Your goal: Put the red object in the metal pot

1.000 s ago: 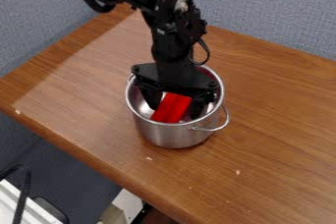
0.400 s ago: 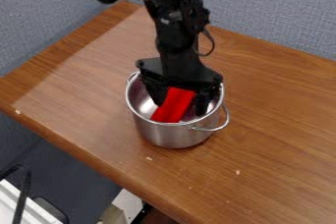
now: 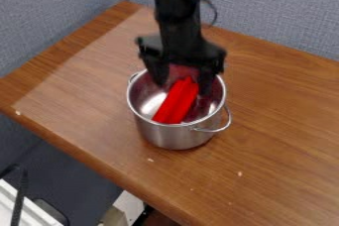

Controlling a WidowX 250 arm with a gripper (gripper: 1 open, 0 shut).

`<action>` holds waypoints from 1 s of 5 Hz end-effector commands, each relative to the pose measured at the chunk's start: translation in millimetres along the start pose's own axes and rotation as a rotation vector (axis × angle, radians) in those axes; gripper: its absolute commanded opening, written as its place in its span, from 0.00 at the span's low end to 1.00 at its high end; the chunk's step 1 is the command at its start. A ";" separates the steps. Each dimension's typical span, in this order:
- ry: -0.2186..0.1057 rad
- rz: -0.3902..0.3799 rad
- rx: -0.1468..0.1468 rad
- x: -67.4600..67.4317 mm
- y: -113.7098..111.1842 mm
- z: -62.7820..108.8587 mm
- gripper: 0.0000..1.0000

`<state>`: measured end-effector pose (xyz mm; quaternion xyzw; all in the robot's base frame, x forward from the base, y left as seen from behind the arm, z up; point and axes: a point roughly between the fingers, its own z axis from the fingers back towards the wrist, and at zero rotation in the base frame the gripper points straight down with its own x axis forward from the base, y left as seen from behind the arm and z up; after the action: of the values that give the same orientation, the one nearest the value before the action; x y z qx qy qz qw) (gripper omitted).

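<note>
Because the pot's wall contains it, the red rectangular block [image 3: 176, 101] lies inside the stainless steel pot [image 3: 177, 137], unheld, with the black gripper [image 3: 181, 83] above, its fingers spread, presumably for release.

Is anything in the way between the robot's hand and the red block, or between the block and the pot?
Nothing I can see: the hand is open right above the red block, which already lies inside the pot.
</note>
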<state>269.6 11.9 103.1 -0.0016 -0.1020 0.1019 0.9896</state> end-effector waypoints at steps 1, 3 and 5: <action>-0.080 0.030 -0.035 12.9 3.8 44.1 1.00; -0.069 0.009 -0.057 19.0 6.9 53.7 1.00; -0.026 -0.046 -0.047 22.3 2.3 43.2 1.00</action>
<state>274.2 19.0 136.6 -0.0239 -0.0948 0.0840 0.9917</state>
